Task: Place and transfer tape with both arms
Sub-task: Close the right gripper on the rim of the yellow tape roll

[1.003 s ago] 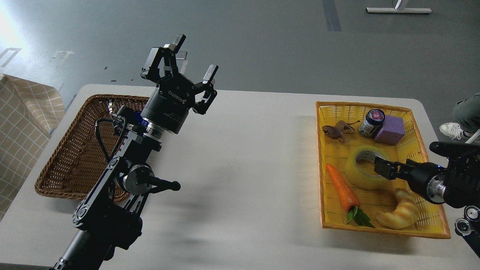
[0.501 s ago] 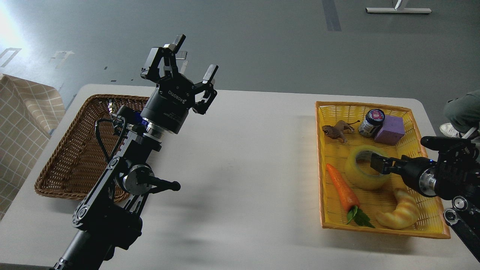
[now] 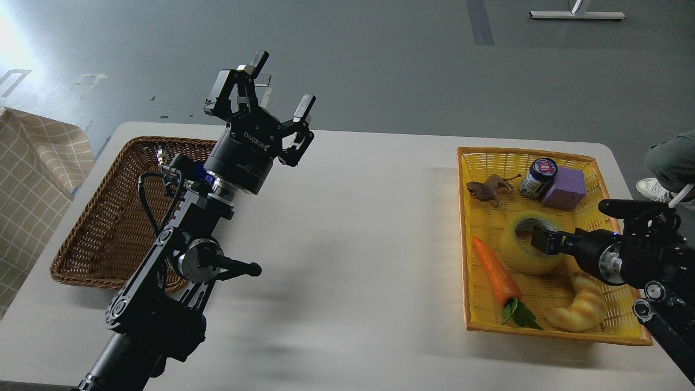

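The tape (image 3: 517, 251), a translucent yellow roll with a whitish core, lies flat in the yellow basket (image 3: 624, 334) on the right of the table. My right gripper (image 3: 543, 240) reaches in from the right and sits over the roll's hole. It is dark and seen end-on, so I cannot tell its fingers apart. My left gripper (image 3: 283, 80) is open and empty, held high above the table's far left part, beside the brown wicker basket (image 3: 103, 228).
The yellow basket also holds an orange carrot (image 3: 495, 271), a pale croissant (image 3: 578, 312), a toy lion (image 3: 487, 191), a dark jar (image 3: 537, 176) and a purple block (image 3: 566, 188). A checked cloth (image 3: 32, 163) is at the left.
My right gripper has moved left and slightly down, further over the tape's hole. The left arm has not moved.
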You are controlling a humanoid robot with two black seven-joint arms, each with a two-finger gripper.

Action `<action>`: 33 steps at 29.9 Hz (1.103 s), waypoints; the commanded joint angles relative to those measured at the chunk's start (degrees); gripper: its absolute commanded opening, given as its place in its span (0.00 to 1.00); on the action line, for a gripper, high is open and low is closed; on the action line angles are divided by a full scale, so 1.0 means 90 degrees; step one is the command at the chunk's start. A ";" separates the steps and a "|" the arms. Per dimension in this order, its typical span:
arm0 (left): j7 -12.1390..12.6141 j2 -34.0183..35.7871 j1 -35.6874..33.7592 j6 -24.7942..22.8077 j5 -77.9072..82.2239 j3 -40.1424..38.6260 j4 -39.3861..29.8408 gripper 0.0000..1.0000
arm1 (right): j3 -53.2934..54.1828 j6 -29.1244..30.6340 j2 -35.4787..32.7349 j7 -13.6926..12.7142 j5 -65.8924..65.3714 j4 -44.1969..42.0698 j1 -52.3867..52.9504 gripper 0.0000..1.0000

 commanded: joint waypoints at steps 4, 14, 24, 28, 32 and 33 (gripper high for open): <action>0.0002 0.0000 -0.0008 0.0000 0.0010 0.0007 -0.0009 0.98 | -0.0015 0.0001 0.0030 -0.0009 0.0016 0.0008 -0.0009 0.57; 0.0022 0.0000 -0.0018 0.0000 0.0010 0.0017 0.0001 0.98 | -0.0006 0.0001 0.0000 -0.0009 0.0036 0.0047 -0.0018 0.39; 0.0032 0.0000 -0.0018 0.0020 0.0019 0.0007 0.0021 0.98 | 0.0014 0.0001 -0.0126 0.0040 0.0104 0.0125 -0.0028 0.32; 0.0032 0.0000 -0.0018 0.0020 0.0019 0.0007 0.0031 0.98 | 0.0053 0.0001 -0.0360 0.0060 0.0376 0.0340 -0.0028 0.21; 0.0032 0.0000 -0.0018 0.0030 0.0029 0.0007 0.0031 0.98 | 0.0102 0.0001 -0.0419 0.0060 0.0534 0.0428 -0.0028 0.18; 0.0032 0.0000 -0.0018 0.0030 0.0020 0.0007 0.0031 0.98 | 0.0121 0.0001 -0.0468 0.0060 0.0534 0.0437 -0.0028 0.17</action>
